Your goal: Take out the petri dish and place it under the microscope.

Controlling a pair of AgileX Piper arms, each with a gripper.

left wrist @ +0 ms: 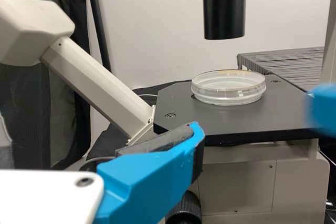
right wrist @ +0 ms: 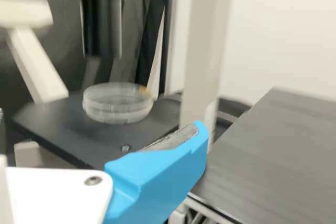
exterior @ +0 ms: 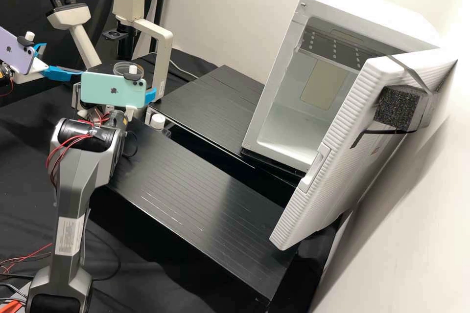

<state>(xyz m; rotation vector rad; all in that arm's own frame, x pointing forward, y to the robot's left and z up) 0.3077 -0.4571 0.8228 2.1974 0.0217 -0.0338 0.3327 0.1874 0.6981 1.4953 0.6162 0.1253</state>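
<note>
In the high view my left gripper (exterior: 62,58) stands at the microscope's left side, its two blue fingers apart. My right gripper (exterior: 150,95) is at the stage's near right, partly behind its phone. A clear round petri dish (exterior: 128,67) rests flat on the stage of the microscope (exterior: 129,6). The left wrist view has the dish (left wrist: 228,86) on the black stage (left wrist: 173,103) beneath a black cylinder (left wrist: 224,6); my left gripper (left wrist: 197,132) is open before it, nothing held. In the right wrist view my right gripper (right wrist: 200,132) is open beside the dish (right wrist: 116,103), its pad bare.
A white incubator (exterior: 293,117) stands open at the right, its ribbed door (exterior: 338,156) swung toward the front. Black platforms (exterior: 196,195) lie before it. A small white-capped bottle (exterior: 157,121) is beside the right gripper. The microscope's pale upright (right wrist: 205,51) rises by the stage.
</note>
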